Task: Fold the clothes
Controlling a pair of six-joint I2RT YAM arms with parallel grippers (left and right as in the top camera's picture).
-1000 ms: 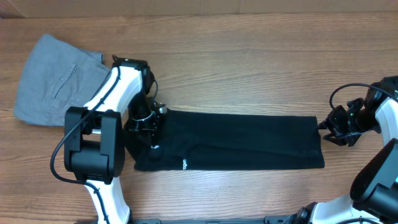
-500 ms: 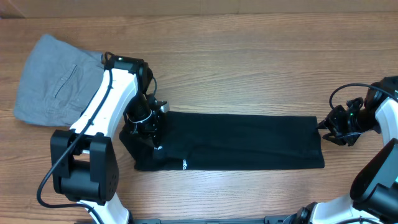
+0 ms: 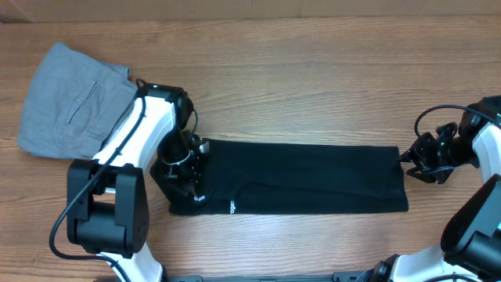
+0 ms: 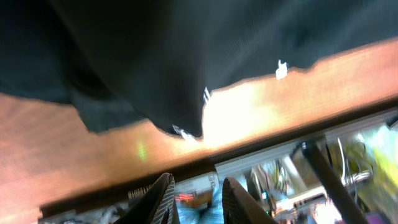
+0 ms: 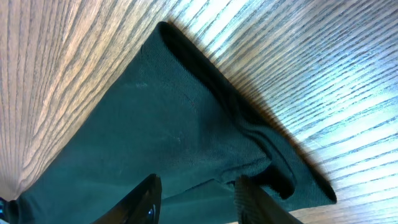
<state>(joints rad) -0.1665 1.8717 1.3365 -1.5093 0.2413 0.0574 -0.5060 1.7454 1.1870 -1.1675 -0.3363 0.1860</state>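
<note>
Clothes [image 3: 313, 178] across the table [image 3: 313, 78], left gripper [image 3: 186, 168] over their left end, right gripper [image 3: 410, 162] beside their right, trousers [image 3: 66, 106] far left.

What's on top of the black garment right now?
Only the left gripper sits over the left end of the black garment; the rest lies bare. The left arm hides whether it touches the cloth.
</note>
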